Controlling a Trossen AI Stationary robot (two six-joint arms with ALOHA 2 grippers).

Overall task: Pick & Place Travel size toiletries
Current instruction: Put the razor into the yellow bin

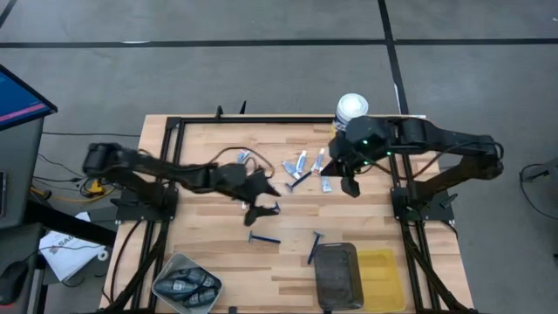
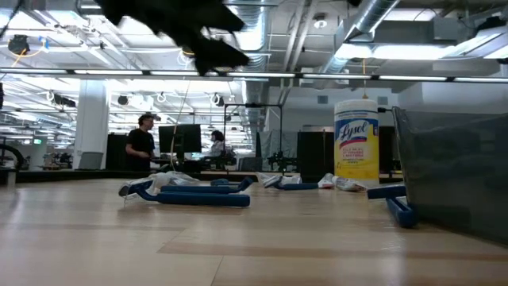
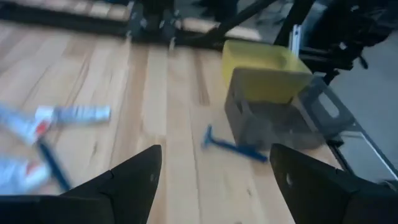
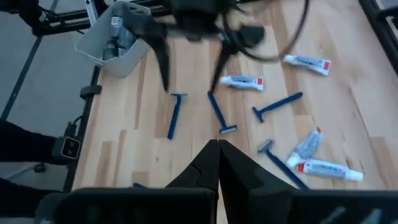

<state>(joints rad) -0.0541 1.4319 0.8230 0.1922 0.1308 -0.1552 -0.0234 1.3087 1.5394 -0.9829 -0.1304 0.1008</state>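
High view: left claw [image 1: 259,199] spread wide over slim blue T-shaped razors [image 1: 263,238]; right claw [image 1: 351,185] clenched, empty

Blue razors [image 1: 262,238] [image 4: 176,114]: slim, T-shaped, lying flat on bare wood, several scattered mid-table, one [image 1: 313,247] just beside grey bin. White tubes [image 1: 301,163] [image 4: 242,82] with blue and red marks: lying flat, clustered toward table's far side, near each other.

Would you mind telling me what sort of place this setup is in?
Probably a robotics lab in an open industrial hall: exposed ceiling ducts, people at monitors behind, and a black-framed wooden workbench.
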